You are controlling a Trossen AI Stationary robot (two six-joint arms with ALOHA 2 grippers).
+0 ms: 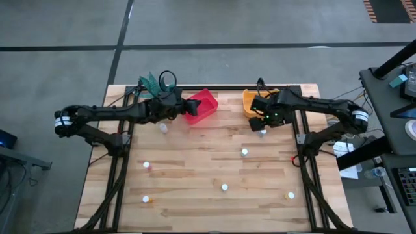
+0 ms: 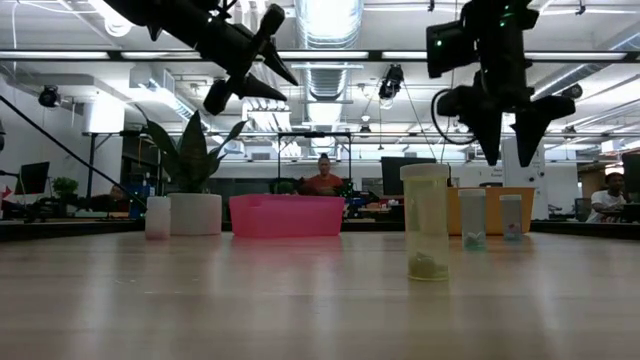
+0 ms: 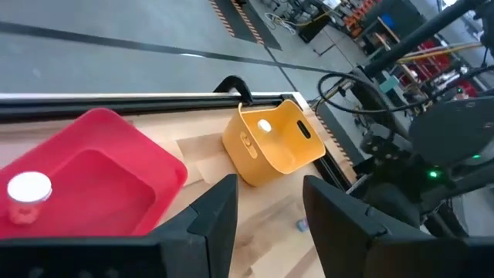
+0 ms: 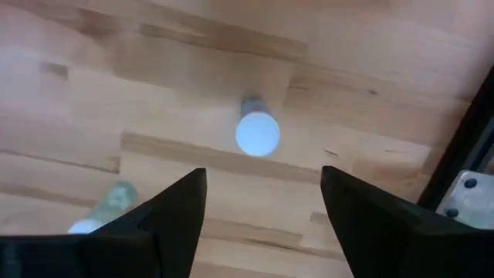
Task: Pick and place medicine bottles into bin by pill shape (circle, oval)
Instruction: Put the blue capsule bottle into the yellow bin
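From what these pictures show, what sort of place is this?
Probably a large open workshop or robotics lab: exposed ceiling ducts, desks with monitors behind the wooden table, and a person seated there.

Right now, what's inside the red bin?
The red bin holds one medicine bottle with a white cap, lying near a corner. The rest of its floor shown looks bare; the left gripper's fingers hide the near edge.

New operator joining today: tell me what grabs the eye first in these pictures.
The red bin and the yellow bin stand out at the table's far edge. Small white-capped medicine bottles dot the wood. The right gripper hangs open just above one bottle near the yellow bin; the left gripper is at the red bin, empty.
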